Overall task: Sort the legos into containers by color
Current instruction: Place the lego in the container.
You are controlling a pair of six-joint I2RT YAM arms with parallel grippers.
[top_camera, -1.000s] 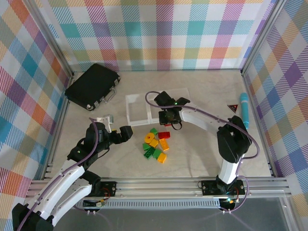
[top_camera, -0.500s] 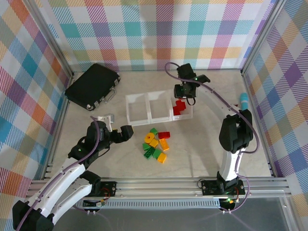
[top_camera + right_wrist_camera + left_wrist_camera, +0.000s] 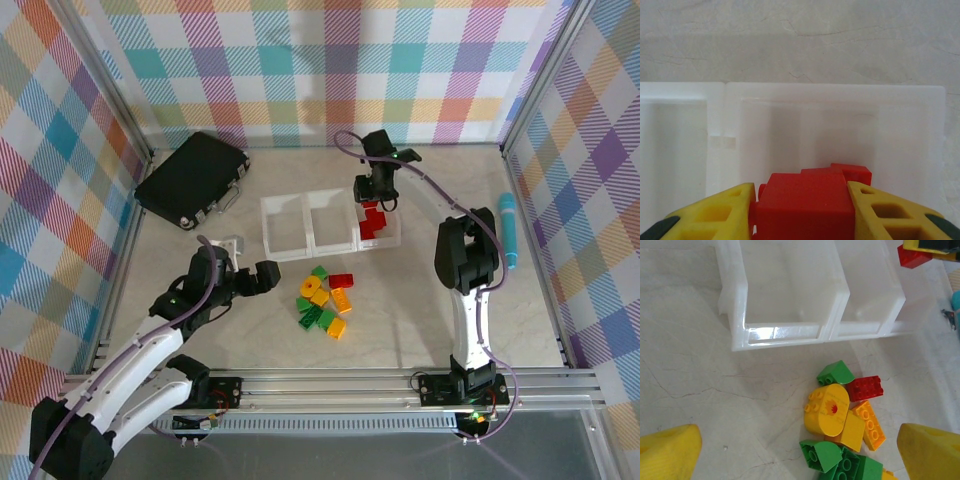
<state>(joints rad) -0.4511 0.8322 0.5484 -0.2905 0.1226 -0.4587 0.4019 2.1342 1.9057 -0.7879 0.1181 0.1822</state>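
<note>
right gripper (image 3: 801, 212) pinches a red lego (image 3: 805, 192) cut off below; left gripper (image 3: 800, 452) gapes wide.

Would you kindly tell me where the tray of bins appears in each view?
Top external: tray at centre, behind the pile.
Left wrist: tray in the upper half, above the pile.
Right wrist: tray across the frame, beyond the fingers.
Shared landmark: red bricks at its right bin.
</note>
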